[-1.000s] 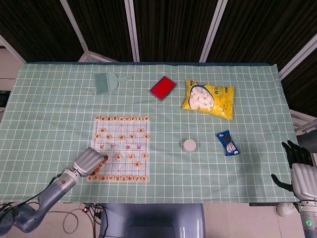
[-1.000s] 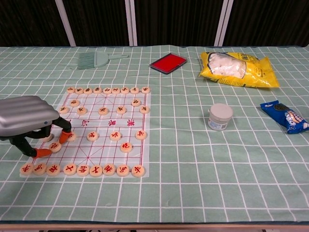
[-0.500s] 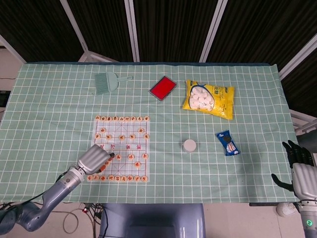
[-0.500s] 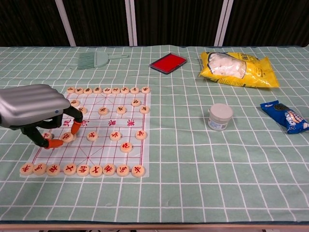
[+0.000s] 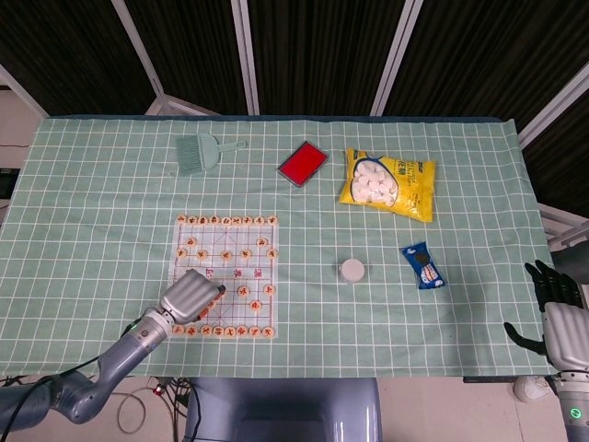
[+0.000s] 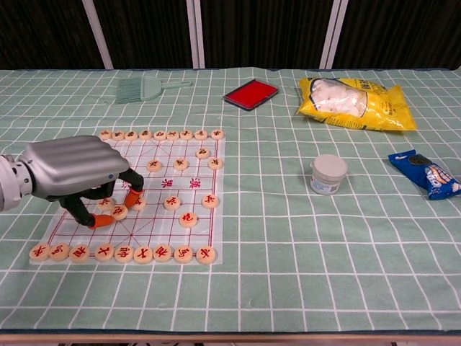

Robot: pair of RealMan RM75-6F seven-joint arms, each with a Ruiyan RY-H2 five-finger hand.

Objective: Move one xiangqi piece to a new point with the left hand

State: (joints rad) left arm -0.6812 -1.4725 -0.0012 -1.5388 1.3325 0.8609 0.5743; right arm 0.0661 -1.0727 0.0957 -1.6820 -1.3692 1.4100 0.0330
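While its ribbed grey shell hangs over the clear-film board (image 6: 155,189), the left hand (image 6: 75,173) pinches a round pale xiangqi piece (image 6: 118,212) between orange-tipped fingers (image 6: 132,198). Only the head view shows the right hand (image 5: 558,318), fingers spread, holding nothing, beyond the table edge.

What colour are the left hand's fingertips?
Orange on the left hand fingertips, clearest in the chest view.
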